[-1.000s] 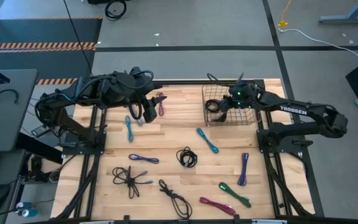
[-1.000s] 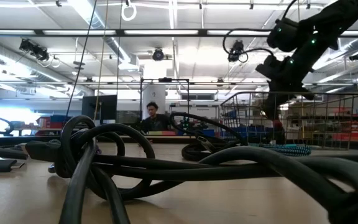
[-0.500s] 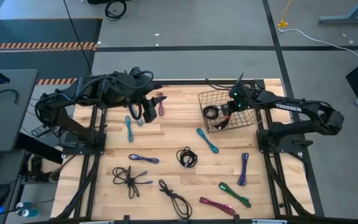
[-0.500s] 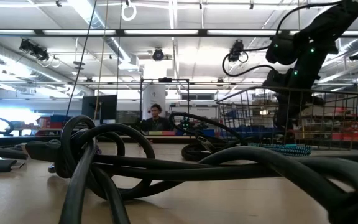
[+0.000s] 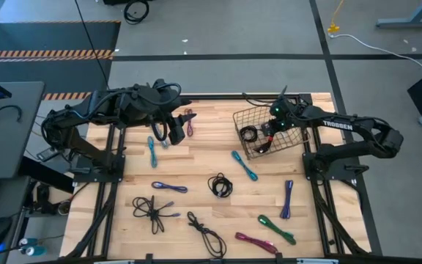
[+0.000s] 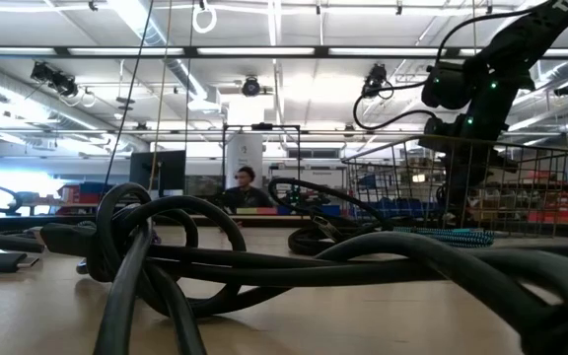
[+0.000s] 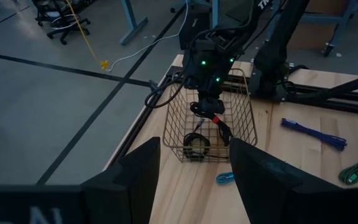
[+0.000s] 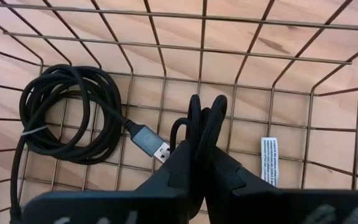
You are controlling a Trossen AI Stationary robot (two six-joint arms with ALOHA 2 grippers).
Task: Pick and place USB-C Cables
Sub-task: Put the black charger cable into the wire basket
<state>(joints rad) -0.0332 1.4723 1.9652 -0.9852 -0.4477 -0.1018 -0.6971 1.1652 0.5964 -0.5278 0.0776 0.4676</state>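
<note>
My right gripper point(image 5: 264, 139) reaches down inside the wire basket point(image 5: 293, 147) at the table's far right and is shut on a folded black USB-C cable point(image 8: 204, 118). A coiled black cable point(image 8: 61, 118) lies on the basket's floor beside it. My left gripper point(image 5: 171, 132) waits open and empty at the far left, next to a purple cable point(image 5: 190, 123). Loose cables lie on the table: teal ones point(image 5: 152, 150) point(image 5: 245, 165), purple ones point(image 5: 169, 188) point(image 5: 286, 199), black ones point(image 5: 220, 185) point(image 5: 152, 211) point(image 5: 206, 233), a green one point(image 5: 277, 229) and a magenta one point(image 5: 255, 242). My right gripper pinches the folded black cable between its two fingers, several strands together. The bundle's looped end point(image 8: 205, 109) sticks out past the fingertips. The fingers come from above, pointing down into the basket. Whether the loops touch the basket's floor I cannot tell.
The basket stands turned askew to the table's edges, its wire walls close around my right gripper. A white tag point(image 8: 269, 160) lies on its floor. A long white cord with a yellow end point(image 5: 333, 29) lies on the room floor beyond the table.
My right gripper has gone down deeper into the basket and a little toward the table's near edge, staying shut on the black cable. The basket has turned about on the table and now sits askew.
</note>
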